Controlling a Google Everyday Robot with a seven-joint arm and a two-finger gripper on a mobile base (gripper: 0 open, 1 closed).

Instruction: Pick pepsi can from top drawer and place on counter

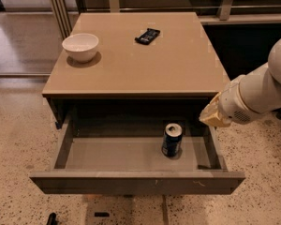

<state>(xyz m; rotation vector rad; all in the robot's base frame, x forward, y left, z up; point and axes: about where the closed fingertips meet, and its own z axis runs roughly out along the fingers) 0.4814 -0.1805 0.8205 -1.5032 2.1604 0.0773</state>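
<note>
The pepsi can (pixel 172 139), dark blue with a silver top, stands upright on the grey floor of the top drawer (pixel 117 156), toward its right side. The drawer is pulled wide open, and its grey front panel (pixel 136 182) is nearest the camera. The tan counter (pixel 145 64) lies above and behind it. My gripper (pixel 211 116), tan-tipped at the end of the white arm, hangs above the drawer's right wall by the counter's front right corner. It is to the right of the can, higher up, and apart from it.
A white bowl (pixel 80 46) sits at the counter's left rear. A flat black wrapper (pixel 147 35) lies at the rear centre. Speckled floor (pixel 18 139) surrounds the cabinet. Metal rails and posts (pixel 58 8) stand behind.
</note>
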